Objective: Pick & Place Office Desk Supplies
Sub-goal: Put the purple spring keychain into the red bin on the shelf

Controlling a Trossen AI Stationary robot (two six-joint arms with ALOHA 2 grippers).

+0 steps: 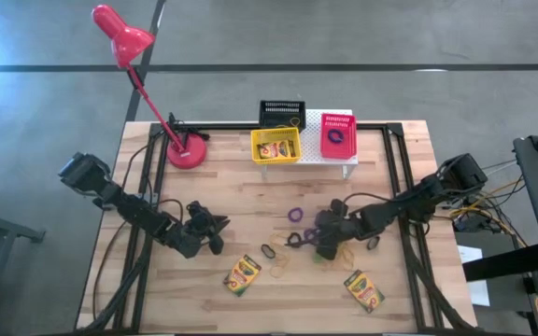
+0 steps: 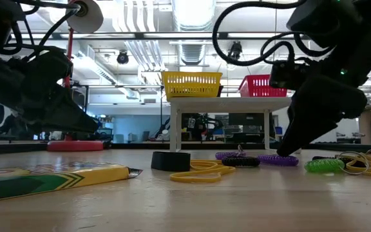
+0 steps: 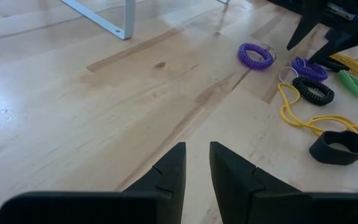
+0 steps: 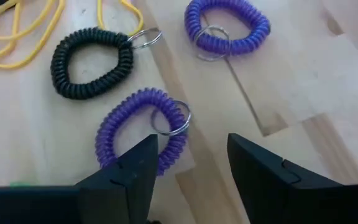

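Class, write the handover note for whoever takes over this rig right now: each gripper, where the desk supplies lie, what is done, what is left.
Right gripper: open, low over a purple coil ring, nothing held.
Left gripper: slightly open, empty, over bare wood at table left.
Mid-table: black coil ring, second purple ring, yellow rubber bands.
Two crayon boxes at the front.
Done: yellow basket and red basket on the riser already hold items.
Left: all loose rings, bands, boxes.

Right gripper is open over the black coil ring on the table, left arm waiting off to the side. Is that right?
Not quite. The right wrist view shows the right gripper open over a purple coil ring, not the black coil ring, which lies beside it. The left gripper does wait apart.
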